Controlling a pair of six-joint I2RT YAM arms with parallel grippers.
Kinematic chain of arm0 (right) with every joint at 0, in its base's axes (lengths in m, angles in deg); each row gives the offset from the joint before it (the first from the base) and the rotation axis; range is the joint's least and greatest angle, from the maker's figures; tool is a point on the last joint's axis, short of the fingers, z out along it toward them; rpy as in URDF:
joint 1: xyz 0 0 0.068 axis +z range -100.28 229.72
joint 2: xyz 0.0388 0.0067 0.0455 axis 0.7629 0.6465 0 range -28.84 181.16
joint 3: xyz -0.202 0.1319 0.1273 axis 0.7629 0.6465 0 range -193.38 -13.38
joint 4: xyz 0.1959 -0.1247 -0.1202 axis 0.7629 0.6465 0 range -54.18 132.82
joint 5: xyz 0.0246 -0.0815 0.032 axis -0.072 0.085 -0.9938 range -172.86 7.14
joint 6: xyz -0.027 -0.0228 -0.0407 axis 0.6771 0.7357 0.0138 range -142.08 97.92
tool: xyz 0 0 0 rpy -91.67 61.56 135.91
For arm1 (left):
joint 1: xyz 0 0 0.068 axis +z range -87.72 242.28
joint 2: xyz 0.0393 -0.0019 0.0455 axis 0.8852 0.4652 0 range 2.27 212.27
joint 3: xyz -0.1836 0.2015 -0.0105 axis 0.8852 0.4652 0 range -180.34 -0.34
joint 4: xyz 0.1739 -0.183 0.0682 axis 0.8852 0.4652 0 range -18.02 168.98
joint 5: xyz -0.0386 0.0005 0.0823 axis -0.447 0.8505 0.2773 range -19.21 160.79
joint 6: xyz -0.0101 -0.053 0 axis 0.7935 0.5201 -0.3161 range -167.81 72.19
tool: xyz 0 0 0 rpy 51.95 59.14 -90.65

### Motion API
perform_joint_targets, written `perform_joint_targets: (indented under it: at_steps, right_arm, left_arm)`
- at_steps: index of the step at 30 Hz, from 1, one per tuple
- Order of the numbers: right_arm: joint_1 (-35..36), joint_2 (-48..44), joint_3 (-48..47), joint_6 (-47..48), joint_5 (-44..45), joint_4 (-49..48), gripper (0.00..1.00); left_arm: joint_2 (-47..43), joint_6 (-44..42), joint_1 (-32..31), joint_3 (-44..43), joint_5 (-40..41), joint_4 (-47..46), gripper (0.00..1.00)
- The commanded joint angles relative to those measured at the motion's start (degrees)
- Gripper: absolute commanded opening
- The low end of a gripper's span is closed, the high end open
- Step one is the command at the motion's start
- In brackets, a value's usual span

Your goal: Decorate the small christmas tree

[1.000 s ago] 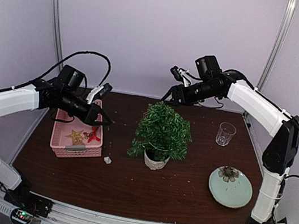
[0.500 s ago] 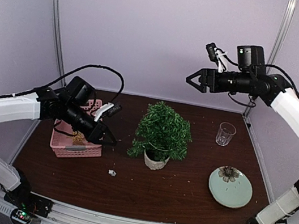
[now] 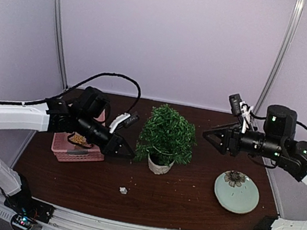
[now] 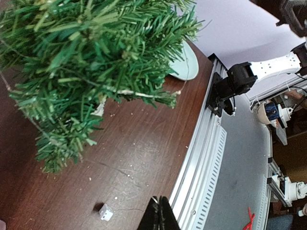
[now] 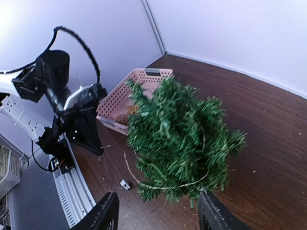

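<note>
Pot (image 3: 160,165) half under small christmas tree (image 3: 168,132)

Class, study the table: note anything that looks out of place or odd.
A small white cube hangs by a thin thread from the left gripper above the table, in front of the tree and apart from the pink basket. Pale crumbs are scattered nearby.
</note>
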Motion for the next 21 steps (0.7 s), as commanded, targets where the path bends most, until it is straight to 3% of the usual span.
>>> perform_joint_targets:
  at_steps: [1, 9, 14, 21]
  right_arm:
    - [5.91, -2.63, 7.25, -0.46, 6.48, -6.76, 0.57]
    - [18.46, -0.88, 21.31, 0.55, 15.04, -23.79, 0.58]
    - [24.76, 7.51, 23.19, 3.55, 18.92, -34.28, 0.58]
    - [27.49, 21.52, 23.87, 6.07, 20.34, -49.27, 0.57]
  left_arm:
    - [2.49, 4.97, -1.74, -0.49, 0.29, -9.99, 0.0]
    - [5.45, 8.08, -3.5, -2.39, 1.06, -15.77, 0.0]
    - [6.89, 8.75, -4.08, -3.48, 1.26, -16.61, 0.0]
    - [7.25, 8.65, -4.26, -3.58, 0.61, -17.29, 0.0]
